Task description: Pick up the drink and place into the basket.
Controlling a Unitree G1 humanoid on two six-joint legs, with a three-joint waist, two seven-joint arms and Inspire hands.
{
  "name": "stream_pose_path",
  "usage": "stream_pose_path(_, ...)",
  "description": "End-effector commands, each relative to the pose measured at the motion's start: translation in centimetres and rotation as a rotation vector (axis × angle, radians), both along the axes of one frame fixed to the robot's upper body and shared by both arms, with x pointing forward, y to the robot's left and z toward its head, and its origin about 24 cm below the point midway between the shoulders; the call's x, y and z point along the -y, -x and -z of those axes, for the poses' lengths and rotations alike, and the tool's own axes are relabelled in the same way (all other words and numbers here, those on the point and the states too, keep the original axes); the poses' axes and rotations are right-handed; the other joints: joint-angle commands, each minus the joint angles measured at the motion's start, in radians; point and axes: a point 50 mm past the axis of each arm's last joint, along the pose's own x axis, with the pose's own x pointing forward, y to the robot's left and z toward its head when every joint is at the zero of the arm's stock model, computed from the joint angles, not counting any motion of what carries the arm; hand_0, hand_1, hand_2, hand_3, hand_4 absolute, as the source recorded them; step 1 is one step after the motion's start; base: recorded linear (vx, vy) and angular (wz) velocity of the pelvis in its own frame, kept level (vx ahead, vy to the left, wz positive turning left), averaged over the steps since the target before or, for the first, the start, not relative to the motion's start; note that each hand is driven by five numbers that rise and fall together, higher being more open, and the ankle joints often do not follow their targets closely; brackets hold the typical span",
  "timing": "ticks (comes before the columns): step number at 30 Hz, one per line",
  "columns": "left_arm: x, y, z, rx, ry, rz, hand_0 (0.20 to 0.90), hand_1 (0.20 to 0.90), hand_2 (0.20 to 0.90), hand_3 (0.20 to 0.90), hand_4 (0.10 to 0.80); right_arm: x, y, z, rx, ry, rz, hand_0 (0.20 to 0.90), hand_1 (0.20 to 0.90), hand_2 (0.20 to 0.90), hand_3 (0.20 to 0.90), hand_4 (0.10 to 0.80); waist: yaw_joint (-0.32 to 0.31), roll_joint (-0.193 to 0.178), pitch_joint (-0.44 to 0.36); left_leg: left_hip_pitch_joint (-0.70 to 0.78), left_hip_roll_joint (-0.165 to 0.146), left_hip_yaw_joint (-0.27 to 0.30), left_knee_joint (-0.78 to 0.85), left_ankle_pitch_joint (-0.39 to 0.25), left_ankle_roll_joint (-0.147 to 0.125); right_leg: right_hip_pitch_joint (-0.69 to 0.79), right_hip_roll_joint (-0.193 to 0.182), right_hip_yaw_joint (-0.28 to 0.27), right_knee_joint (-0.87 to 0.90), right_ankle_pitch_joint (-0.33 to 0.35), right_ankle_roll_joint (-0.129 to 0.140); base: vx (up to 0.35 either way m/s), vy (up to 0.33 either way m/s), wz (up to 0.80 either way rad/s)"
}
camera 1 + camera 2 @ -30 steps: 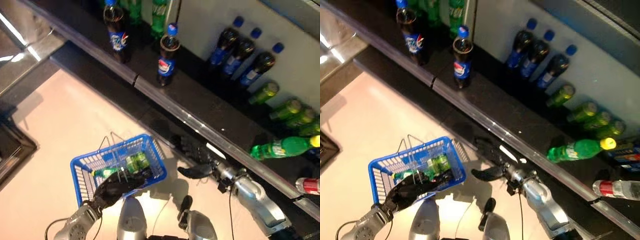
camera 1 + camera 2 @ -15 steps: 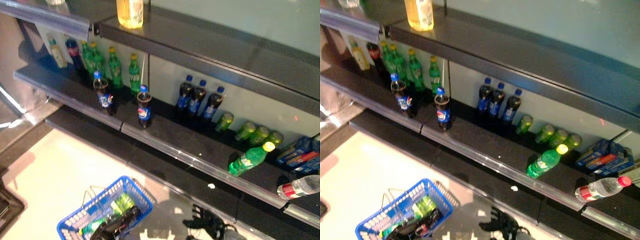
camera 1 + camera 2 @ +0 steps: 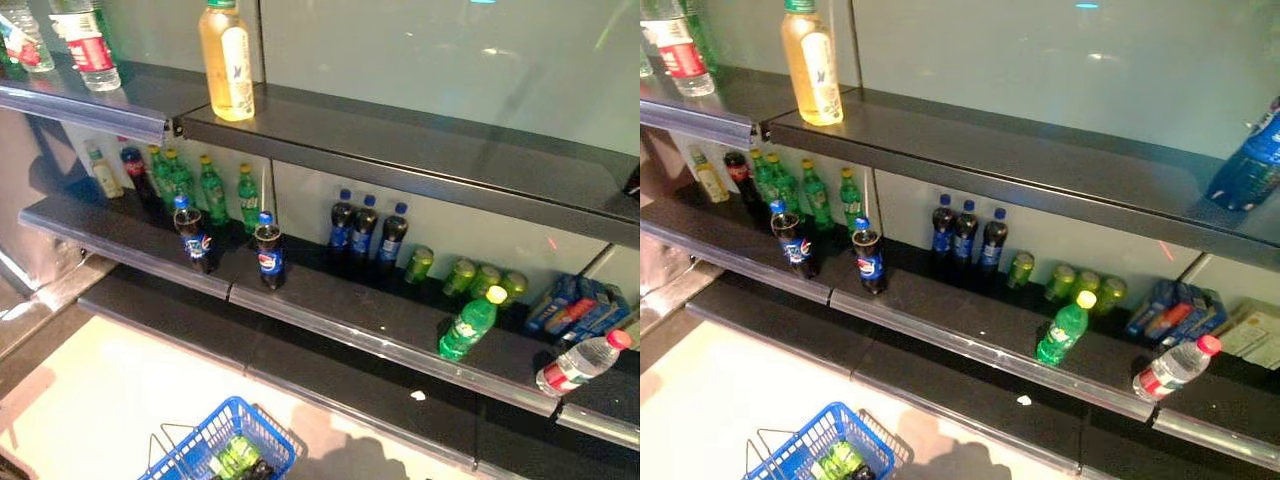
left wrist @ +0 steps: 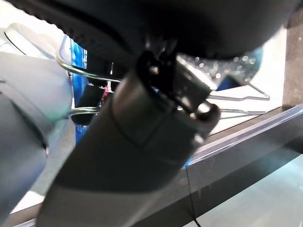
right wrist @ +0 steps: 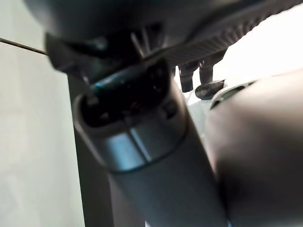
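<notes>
A blue wire basket stands on the pale floor at the bottom edge of the eye views, with green drinks lying inside it. A dark bit of my left hand shows over the basket's near side. In the left wrist view my left hand hangs right above the basket's wire handle; its grip is hidden. My right hand appears only in its own wrist view, fingers loosely straight and holding nothing.
The shelf unit fills the view. Two cola bottles stand at the middle shelf's front edge, three blue-capped bottles behind. A green bottle and a water bottle stand at the right. A yellow drink stands on the upper shelf.
The camera has tilted upward, so the shelves fill the picture and the basket sits at the bottom edge. Both arms have dropped out of the eye views.
</notes>
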Motion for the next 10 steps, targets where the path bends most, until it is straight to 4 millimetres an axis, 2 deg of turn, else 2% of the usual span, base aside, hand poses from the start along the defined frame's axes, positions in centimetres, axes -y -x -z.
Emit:
stream_pose_path(1, 0.1, -2.9, -0.6, 0.133, -0.036, 0.048, 0.300, 0.300, 0.300, 0.200, 0.100, 2.3, -0.4, -0.5, 0.010, 0.140, -0.068, 0.900, 0.900, 0.900, 0.900, 0.800, 0.005, 0.021, 0.045, -0.031, 0.030, 0.003, 0.005, 0.000, 0.019, -0.012, -0.087, -0.065, 0.009, 0.059, 0.034, -0.088, -0.039, -0.01)
stream_pose_path(6, 0.3, -3.8, -0.6, 0.147, -0.041, 0.039, 0.300, 0.300, 0.300, 0.200, 0.100, 2.0, -0.2, -0.3, -0.033, 0.101, -0.086, 0.900, 0.900, 0.900, 0.900, 0.800, 0.006, 0.019, 0.046, -0.037, 0.040, -0.003, 0.000, 0.005, 0.014, -0.015, -0.077, -0.064, 0.008, 0.055, 0.031, -0.066, -0.044, 0.00)
stream_pose_path(10, 0.4, -4.4, -0.7, 0.155, -0.051, 0.086, 0.300, 0.300, 0.300, 0.200, 0.100, 2.0, 0.7, -0.1, -0.091, 0.032, -0.023, 0.900, 0.900, 0.900, 0.900, 0.800, 0.012, 0.020, 0.047, -0.036, 0.044, -0.007, -0.001, 0.007, 0.011, -0.012, -0.071, -0.070, 0.011, 0.051, 0.028, -0.031, -0.025, 0.01)
